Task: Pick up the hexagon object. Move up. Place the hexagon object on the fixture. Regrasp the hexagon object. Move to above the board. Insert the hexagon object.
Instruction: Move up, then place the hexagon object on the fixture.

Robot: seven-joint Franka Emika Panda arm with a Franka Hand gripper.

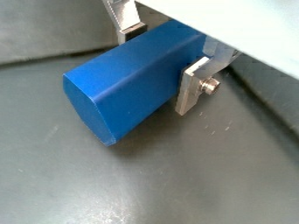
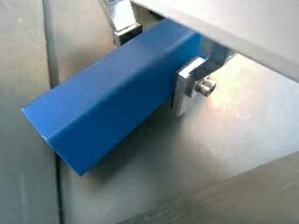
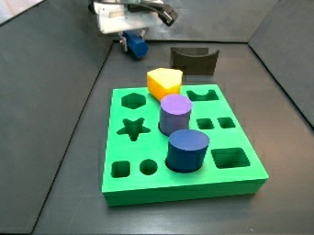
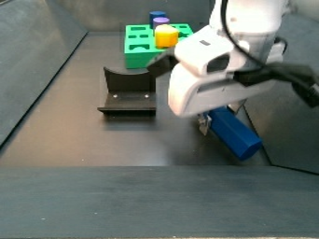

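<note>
**Blue hexagon prism clamped in my fingers, low over the grey floor**

The hexagon object (image 1: 122, 83), a slim, long blue prism with hexagonal ends, sits between my two flat silver finger plates. In both wrist views the plates press against opposite sides of it near one end, while the longer free part juts out past them (image 2: 100, 109). My gripper (image 1: 158, 57) is closed on the prism, the jaws only as far apart as the piece is thick. One finger (image 2: 191, 86) shows its silver plate and a bolt head at the side; the other is partly hidden behind the prism.

In a side view the prism (image 4: 234, 133) hangs tilted below my white wrist housing, its lower end at or just over the dark floor; I cannot tell whether it touches. My gripper (image 3: 132, 39) is at the right of the scene in a side view.

The fixture (image 4: 129, 91), a dark L-shaped bracket on a base plate, stands near me on the floor, apart from the prism. The board (image 3: 185, 138), a thick green rectangular slab with shaped holes, lies well apart and carries a yellow peg (image 3: 164, 83), a purple cylinder (image 3: 175, 114) and a stout dark-blue cylinder (image 3: 188, 151).
</note>
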